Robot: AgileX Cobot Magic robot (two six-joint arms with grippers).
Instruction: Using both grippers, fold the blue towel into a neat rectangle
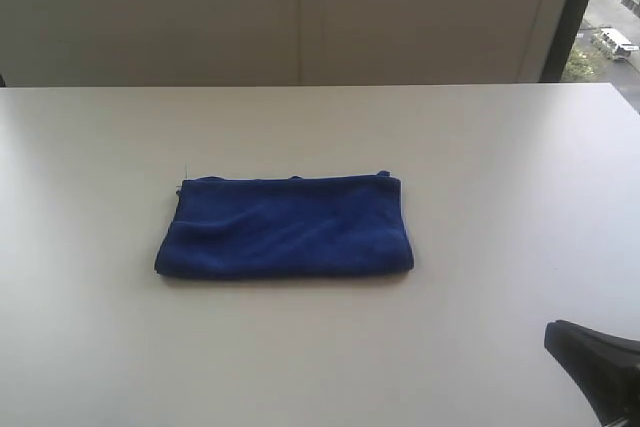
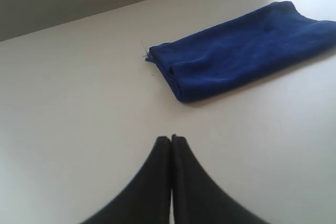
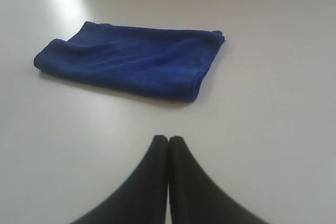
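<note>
Plush and folded into a tidy rectangle, the blue towel [image 1: 285, 225] is lying centred on the counter [image 1: 100, 347]; the right end effector [image 1: 556, 337], at its four o'clock, and the left end effector [image 2: 171, 138] are hanging clear, pressed together and empty, since folding looks finished.

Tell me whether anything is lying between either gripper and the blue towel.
Nothing visible. Only bare table separates the shut right gripper from the blue towel, and the same goes for the shut left gripper. Both tips are apart from the cloth.
</note>
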